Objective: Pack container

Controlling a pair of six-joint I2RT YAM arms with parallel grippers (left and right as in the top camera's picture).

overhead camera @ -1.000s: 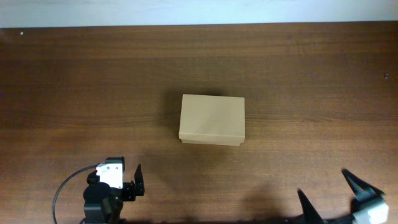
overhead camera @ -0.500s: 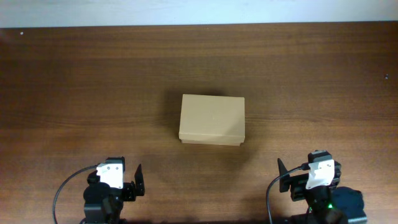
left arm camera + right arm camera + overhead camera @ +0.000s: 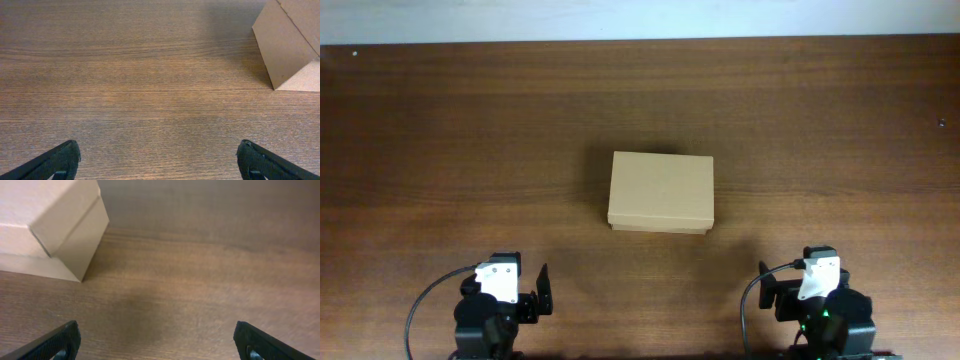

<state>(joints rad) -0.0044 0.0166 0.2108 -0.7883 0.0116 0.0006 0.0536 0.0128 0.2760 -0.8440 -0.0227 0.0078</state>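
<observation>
Both claws sit low at the near table edge overhead, left claw [image 3: 542, 290] and right claw [image 3: 767, 290] well apart from the closed box [image 3: 660, 193] mid-table. Each wrist view shows fingers spread wide, empty (box corner peeking in). Packing looks finished, or unstarted.

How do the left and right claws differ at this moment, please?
The left claw sits near the table's left front; the right claw sits at the right front. The box shows at the upper right of the left wrist view and the upper left of the right. Both claws are open, empty, clear of the box.
</observation>
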